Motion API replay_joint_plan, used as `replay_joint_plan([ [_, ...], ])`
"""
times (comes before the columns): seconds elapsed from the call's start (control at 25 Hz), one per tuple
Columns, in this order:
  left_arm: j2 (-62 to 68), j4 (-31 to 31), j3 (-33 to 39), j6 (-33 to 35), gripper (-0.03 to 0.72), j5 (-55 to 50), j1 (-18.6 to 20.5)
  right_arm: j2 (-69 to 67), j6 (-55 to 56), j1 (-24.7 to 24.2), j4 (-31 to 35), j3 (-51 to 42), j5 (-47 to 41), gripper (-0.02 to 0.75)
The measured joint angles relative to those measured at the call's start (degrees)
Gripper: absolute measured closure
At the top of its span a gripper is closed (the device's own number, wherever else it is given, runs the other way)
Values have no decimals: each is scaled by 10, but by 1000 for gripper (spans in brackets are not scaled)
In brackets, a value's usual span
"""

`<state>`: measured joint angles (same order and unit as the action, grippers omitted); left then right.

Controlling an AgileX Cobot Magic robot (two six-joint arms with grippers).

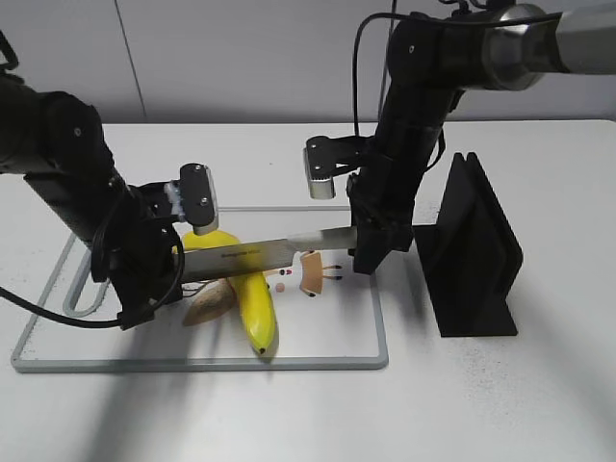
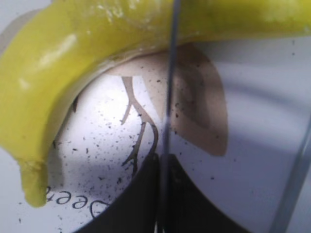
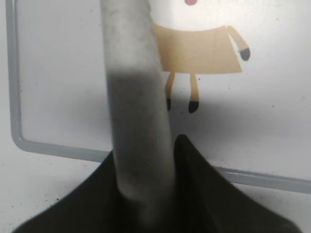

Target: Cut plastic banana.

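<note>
Exterior view: the curved yellow plastic banana (image 1: pixel 252 294) lies on the white cutting board (image 1: pixel 327 342) near the table's front-left beneath the steel knife (image 1: pixel 255 254), its blade held in the shut left gripper and its handle clamped in the right gripper (image 1: pixel 371 252).

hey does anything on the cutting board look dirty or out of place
Nothing is out of place. The cutting board carries fine dark specks across its printed surface, plain in the left wrist view. The banana looks whole, with the knife lying across it.
</note>
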<state>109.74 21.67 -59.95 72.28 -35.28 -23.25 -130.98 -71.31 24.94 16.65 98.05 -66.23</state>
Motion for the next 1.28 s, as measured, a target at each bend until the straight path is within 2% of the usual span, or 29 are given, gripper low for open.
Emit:
replay_joint_plan([
  [0.4,-77,-50,-61,-4,694,-113,-5,90,15,3,-7,-9,-4,543],
  [0.72,-142,-75,-72,-6,694,-123,-8,161,19,6,-9,-9,-5,551],
  [1.0,-152,-77,-72,-6,680,-124,-8,168,19,6,-9,-9,-5,551],
  [1.08,-152,-80,-72,-4,624,-124,-8,168,20,6,-8,-9,-5,554],
  [1.12,-152,-83,-72,-4,568,-124,-8,168,21,6,-8,-9,-5,557],
  [1.2,-152,-86,-72,-4,428,-128,-8,169,23,6,-10,-9,-5,563],
  [1.28,-152,-83,-72,-3,233,-132,-8,169,27,6,-11,-9,-5,568],
])
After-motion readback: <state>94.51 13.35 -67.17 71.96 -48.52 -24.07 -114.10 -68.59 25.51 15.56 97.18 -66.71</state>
